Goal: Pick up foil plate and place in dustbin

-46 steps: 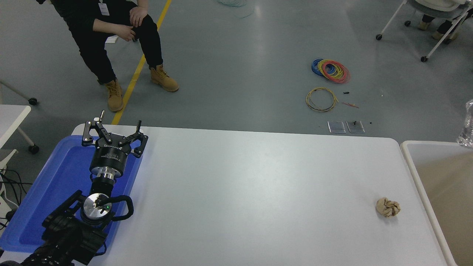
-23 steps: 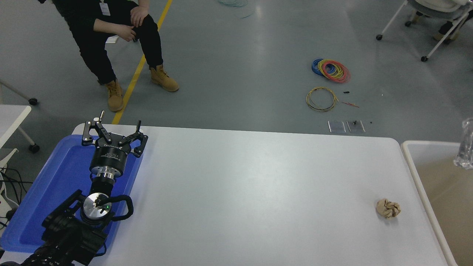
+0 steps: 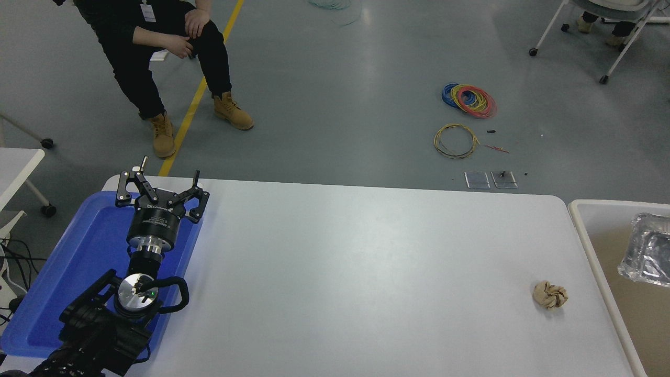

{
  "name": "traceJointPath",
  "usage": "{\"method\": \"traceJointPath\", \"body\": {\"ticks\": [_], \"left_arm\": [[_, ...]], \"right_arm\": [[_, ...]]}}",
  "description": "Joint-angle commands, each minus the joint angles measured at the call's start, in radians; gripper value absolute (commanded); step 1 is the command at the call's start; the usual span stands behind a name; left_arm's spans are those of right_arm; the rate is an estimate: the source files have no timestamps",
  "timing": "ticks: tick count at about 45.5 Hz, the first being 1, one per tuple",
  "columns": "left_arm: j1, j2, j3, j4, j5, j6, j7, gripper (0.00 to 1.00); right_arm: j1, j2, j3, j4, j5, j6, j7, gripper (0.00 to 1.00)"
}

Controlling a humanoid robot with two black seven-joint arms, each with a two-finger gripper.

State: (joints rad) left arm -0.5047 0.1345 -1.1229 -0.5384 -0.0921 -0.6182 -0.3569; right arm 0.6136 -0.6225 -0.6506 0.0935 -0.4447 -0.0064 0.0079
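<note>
The shiny silver foil plate (image 3: 648,250) shows at the right edge of the head view, over the dustbin (image 3: 586,238), which has a white rim and a tan inside. My right gripper holds the plate. My left gripper (image 3: 163,179) is parked over the blue tray at the lower left, its fingers spread open and holding nothing. The right arm is out of view.
A flat blue tray (image 3: 78,251) lies under the left arm. A small crumpled tan paper ball (image 3: 549,294) rests on the white table (image 3: 356,272) near the dustbin. A person in black (image 3: 157,47) sits beyond the far left corner. Wire coils (image 3: 468,99) lie on the floor.
The foil plate has moved from the upper right edge down over the dustbin and now shows more fully. The left arm has not moved.
</note>
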Motion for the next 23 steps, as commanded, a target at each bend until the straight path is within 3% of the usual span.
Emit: {"method": "traceJointPath", "body": {"ticks": [1,16,17,21,23], "left_arm": [[0.0,0.001,0.0,0.0,0.0,0.0,-0.001,1.0],[0.0,-0.001,0.0,0.0,0.0,0.0,0.001,1.0],[0.0,-0.001,0.0,0.0,0.0,0.0,0.001,1.0],[0.0,-0.001,0.0,0.0,0.0,0.0,-0.001,1.0],[0.0,0.001,0.0,0.0,0.0,0.0,-0.001,1.0]], "right_arm": [[-0.029,0.021,0.022,-0.001,0.0,-0.015,0.0,0.0],[-0.031,0.026,0.026,0.0,0.011,-0.02,0.0,0.0],[-0.031,0.026,0.029,0.0,0.017,-0.021,0.0,0.03],[-0.031,0.024,0.031,0.0,0.04,-0.027,0.001,0.35],[-0.031,0.023,0.031,0.0,0.046,-0.03,0.001,0.44]]}}
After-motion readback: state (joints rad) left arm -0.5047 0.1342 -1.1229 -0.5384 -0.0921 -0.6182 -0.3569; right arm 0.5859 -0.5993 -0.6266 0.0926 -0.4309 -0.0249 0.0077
